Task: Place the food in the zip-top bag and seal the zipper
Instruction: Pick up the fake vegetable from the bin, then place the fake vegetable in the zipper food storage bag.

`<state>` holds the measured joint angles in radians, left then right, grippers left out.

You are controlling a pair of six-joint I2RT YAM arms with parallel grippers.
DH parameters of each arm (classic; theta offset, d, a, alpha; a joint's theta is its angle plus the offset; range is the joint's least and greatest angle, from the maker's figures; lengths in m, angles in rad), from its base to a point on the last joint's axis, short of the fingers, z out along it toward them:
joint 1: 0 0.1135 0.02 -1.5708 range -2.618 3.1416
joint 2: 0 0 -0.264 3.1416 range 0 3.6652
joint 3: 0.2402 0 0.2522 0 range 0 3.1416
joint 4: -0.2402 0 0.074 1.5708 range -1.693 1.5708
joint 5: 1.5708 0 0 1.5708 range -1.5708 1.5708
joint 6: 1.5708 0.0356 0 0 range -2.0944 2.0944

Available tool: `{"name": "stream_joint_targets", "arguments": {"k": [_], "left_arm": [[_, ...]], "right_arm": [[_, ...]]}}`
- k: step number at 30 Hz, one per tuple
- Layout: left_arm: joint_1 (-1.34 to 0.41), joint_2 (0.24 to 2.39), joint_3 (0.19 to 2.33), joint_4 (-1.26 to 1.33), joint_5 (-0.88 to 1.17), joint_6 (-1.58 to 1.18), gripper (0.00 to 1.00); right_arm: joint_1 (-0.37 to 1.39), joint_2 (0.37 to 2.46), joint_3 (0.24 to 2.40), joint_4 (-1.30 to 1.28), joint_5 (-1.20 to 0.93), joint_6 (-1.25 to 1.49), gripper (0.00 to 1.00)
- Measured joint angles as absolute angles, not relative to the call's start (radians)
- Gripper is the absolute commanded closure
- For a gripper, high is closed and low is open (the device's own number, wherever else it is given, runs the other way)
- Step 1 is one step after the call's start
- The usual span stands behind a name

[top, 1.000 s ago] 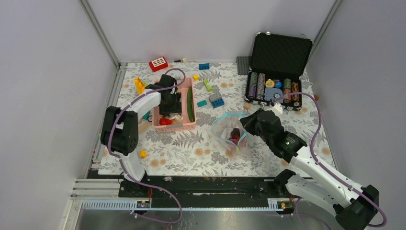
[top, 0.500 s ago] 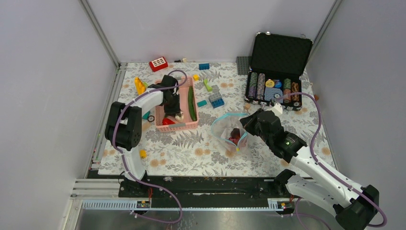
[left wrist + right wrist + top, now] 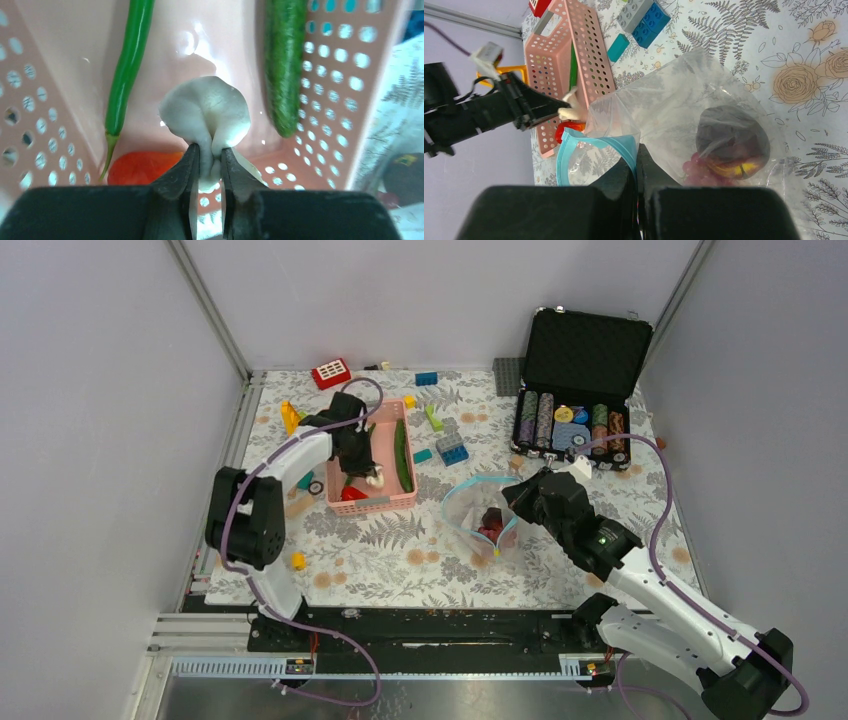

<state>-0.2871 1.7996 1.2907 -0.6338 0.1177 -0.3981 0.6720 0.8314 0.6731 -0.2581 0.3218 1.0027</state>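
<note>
Zip-top bag on floral table, grey walls; right hand tight on zipper, left hand on white piece.

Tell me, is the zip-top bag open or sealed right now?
Open. On the zip-top bag, the light-blue zipper gapes in a loop; the right tool pinches one side.

The whole floral-printed table is taken in from high above its near edge. The pink perforated plastic basket is filmed from very close inside by the left wrist camera. The clear plastic zip-top bag is viewed closely by the right wrist camera. The basket is shared by all three views.
</note>
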Motion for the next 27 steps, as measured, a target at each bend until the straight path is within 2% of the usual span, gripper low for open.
{"name": "stream_joint_targets", "arguments": {"k": [10,15,20,24,27], "left_arm": [[-0.317,1.425,1.247,-0.595,0.2,-0.439,1.0],[-0.487,1.313,1.242,-0.517,0.31,-0.429,1.0],[-0.699,1.293,1.222,-0.403,0.426,-0.413,0.99],[-0.786,1.337,1.224,-0.358,0.465,-0.414,0.9],[-0.812,1.406,1.232,-0.342,0.482,-0.413,0.72]], "right_arm": [[0.672,0.824,0.668,-0.256,0.319,0.999,1.0],[0.672,0.822,0.667,-0.254,0.31,0.993,1.0],[0.672,0.821,0.665,-0.25,0.298,0.991,1.0],[0.671,0.818,0.663,-0.25,0.294,0.991,1.0],[0.671,0.816,0.662,-0.25,0.293,0.991,1.0]]}}
